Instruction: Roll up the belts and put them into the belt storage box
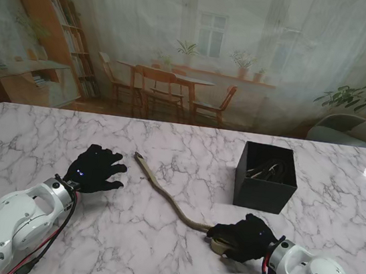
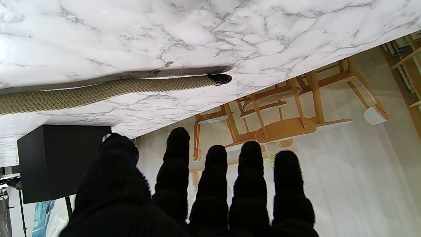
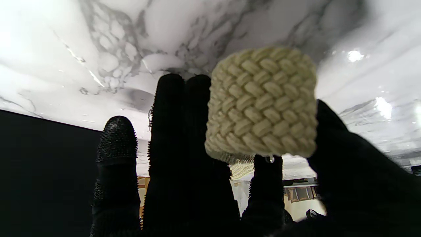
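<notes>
Stand view, looking down: a black box (image 1: 266, 178) sits open-topped on the marble table (image 1: 48, 133), on the right side and farther from me than the right hand. Inside it lie dark, shiny things, coiled, too tangled and dim to name with certainty. No label, brand or writing can be read on the box or on anything else.

1 tan woven belt (image 1: 174, 203) lies across the middle of the table. Its far end, tipped with a small dark piece (image 2: 219, 78), points toward the back of the table, near the left hand but apart from it. Its near end is wound into a short roll under the right hand (image 1: 245, 237).

From the right wrist view, the roll of belt (image 3: 262, 102) shows its braided face close up, pinched between the thumb on one side and the black-gloved fingers (image 3: 171, 131) on the other, so this hand is closed around it.

The left hand (image 1: 98, 169) lies palm down over bare marble, to the left of the belt, holding nothing. In the left wrist view its 5 fingers (image 2: 215, 177) are spread apart and straight, with the belt beyond them.
</notes>
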Tool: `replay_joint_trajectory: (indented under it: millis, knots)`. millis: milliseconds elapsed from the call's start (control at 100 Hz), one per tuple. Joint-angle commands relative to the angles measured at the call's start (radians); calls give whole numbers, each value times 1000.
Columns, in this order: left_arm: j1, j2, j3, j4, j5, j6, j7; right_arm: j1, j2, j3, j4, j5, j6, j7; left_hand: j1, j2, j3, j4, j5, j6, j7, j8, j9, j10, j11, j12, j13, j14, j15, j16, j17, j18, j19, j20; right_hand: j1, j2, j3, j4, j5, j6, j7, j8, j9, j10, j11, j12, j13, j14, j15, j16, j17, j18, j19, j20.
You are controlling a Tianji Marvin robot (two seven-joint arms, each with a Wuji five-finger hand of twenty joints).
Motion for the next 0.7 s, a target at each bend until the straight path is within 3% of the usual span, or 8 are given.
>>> replay_joint_trajectory:
  millis: [0,60,250,400,490,590,670,690]
  knots:
    - [-1,-2,3,2,-1,1,-13,-1,-4,-4,8,6,7,0,-2,51,-24,2,-5,21,-6,-6,16,16,6,16,5,22,-9,10,-13,37,-30,9,175,88,188,123,-37,-66,22,-7,113,-88,126,32,44,-89,48,15,12,30,26,-8]
    - [-1,-2,3,3,0,2,-12,0,-5,-6,13,16,3,-5,-2,52,-24,2,-5,21,-6,-6,16,15,6,16,6,20,-8,10,-14,38,-30,9,201,122,168,120,-11,-149,40,-2,113,-79,109,11,45,-76,47,12,8,45,22,-11]
    - [-1,-2,2,4,0,2,-8,7,-5,-8,25,29,-19,-2,1,51,-23,3,-5,22,-6,-6,18,16,7,16,7,22,-8,10,-13,38,-30,10,244,159,127,127,287,-233,136,46,104,-81,-4,-30,11,-76,18,4,-35,86,-21,-19]
    - [-1,-2,1,5,1,2,-5,7,-4,-8,26,28,-23,2,0,51,-24,2,-6,21,-6,-6,19,14,8,17,9,20,-7,11,-13,38,-29,10,256,142,119,129,423,-213,171,70,68,-91,-78,-41,-33,-85,-21,-6,-73,92,-62,-24]
    - [-2,-2,1,5,1,2,-4,6,-7,-9,31,43,-19,-5,1,52,-24,2,-5,22,-6,-6,20,15,9,17,9,21,-7,11,-12,39,-29,10,232,134,123,128,410,-172,126,55,48,-98,-123,-53,-49,-86,-32,-8,-86,88,-72,-20]
    - [-2,-2,2,6,1,2,-3,2,-6,-5,28,47,-15,6,0,53,-24,2,-7,22,-6,-6,21,14,9,17,10,21,-7,11,-13,38,-28,10,149,75,136,122,202,-126,29,22,-2,-97,-171,-65,-67,-84,-41,-8,-91,84,-72,-9]
    - [-2,-2,2,6,2,2,-3,1,-4,-4,27,42,-18,18,-1,53,-24,2,-7,23,-6,-6,21,15,9,17,11,20,-6,12,-12,39,-28,10,79,13,141,106,104,-136,9,14,-69,-103,-200,-63,-99,-78,-59,-11,-108,83,-79,-4]
    - [-2,-2,1,6,2,2,-3,2,-4,-5,29,40,-19,17,0,54,-24,3,-7,22,-6,-6,21,14,9,17,12,19,-5,12,-12,39,-28,10,88,3,140,83,88,-147,9,13,-82,-108,-200,-55,-101,-80,-60,-10,-108,80,-79,-2]
